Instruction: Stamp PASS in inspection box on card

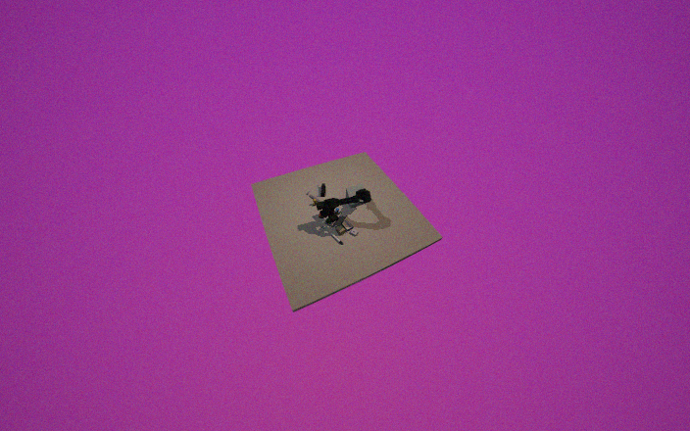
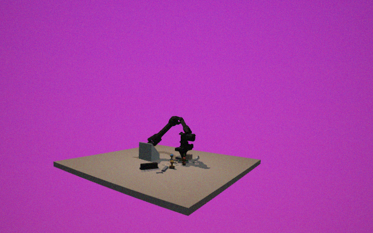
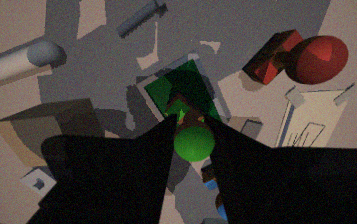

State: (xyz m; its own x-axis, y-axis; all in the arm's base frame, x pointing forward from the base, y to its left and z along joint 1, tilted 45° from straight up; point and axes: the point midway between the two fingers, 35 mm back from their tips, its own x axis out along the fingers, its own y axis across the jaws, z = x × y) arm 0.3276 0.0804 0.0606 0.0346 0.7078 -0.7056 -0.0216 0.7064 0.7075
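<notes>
My gripper [image 2: 183, 156] [image 3: 190, 119] is shut on a stamp with a green round knob [image 3: 194, 143]. Its brown handle and base point down over the green ink pad [image 3: 202, 75] in the wrist view. Whether the base touches the pad, I cannot tell. The pale card [image 3: 325, 103] lies to the right, with a drawn outline and dark strokes on it; part of it is hidden by the right finger. The lettering on the stamp is not visible.
A red-knobbed stamp [image 3: 316, 61] lies on its side beyond the card. A blue-knobbed stamp [image 2: 171, 155] and a yellow-knobbed stamp [image 2: 171, 162] stand nearby. A brownish block [image 3: 24, 135] and a white tube [image 3: 9, 66] lie left of the pad. A black box [image 2: 149, 166] is farther off.
</notes>
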